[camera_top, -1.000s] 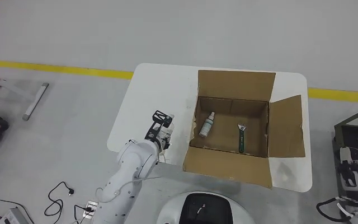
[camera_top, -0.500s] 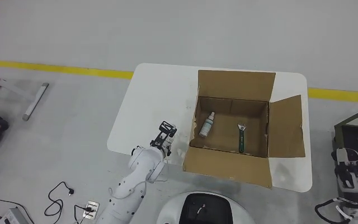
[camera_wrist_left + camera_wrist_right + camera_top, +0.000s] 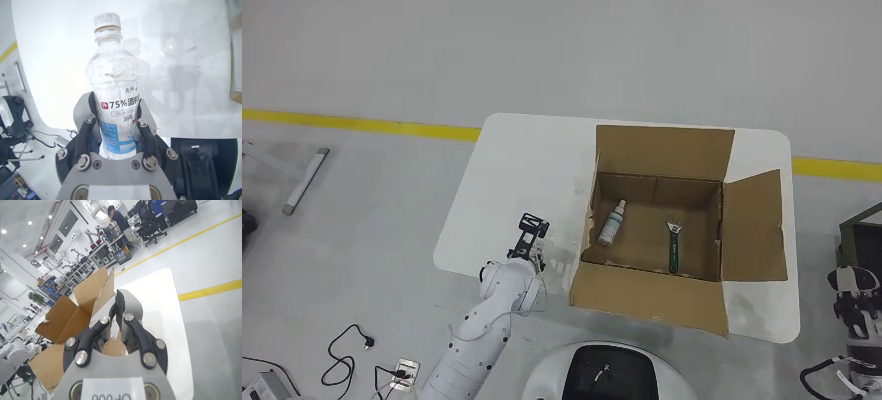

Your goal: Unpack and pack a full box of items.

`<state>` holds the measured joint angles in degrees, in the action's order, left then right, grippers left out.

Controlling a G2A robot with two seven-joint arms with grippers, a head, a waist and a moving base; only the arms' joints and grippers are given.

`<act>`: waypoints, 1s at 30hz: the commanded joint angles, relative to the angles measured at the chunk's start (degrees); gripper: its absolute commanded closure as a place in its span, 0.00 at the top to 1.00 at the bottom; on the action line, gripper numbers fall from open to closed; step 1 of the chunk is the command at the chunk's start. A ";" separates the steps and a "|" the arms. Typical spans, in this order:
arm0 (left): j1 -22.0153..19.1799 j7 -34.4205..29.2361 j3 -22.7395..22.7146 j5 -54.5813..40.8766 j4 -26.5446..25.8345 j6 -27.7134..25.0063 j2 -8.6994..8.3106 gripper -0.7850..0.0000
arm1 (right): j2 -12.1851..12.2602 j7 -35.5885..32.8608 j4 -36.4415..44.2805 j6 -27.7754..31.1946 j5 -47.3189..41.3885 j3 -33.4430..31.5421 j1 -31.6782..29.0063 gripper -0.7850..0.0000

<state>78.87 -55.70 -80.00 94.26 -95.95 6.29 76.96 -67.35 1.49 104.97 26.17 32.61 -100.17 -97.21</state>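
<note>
The left gripper [image 3: 116,103] clamps the labelled lower body of a clear bottle [image 3: 113,75] with a white cap, its jaws spread just to the bottle's width. Seen from above, gripper [image 3: 530,230] and bottle hang over the white table [image 3: 512,160], near the box's left front corner and apart from it. Inside the open cardboard box [image 3: 647,292] lie a small spray bottle [image 3: 612,222] and a green-handled tool [image 3: 673,248]. The right gripper [image 3: 117,301] hangs off the box's right side, jaws pressed together on nothing.
</note>
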 commanded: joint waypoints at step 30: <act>-2.42 -0.74 1.22 3.01 1.57 0.55 0.66 1.00 | -0.34 -0.17 0.51 -0.16 1.13 -0.56 -0.39 0.00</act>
<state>76.29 -56.70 -78.62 96.71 -93.78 6.93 77.67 -67.68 1.32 105.45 26.01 33.69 -100.78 -97.60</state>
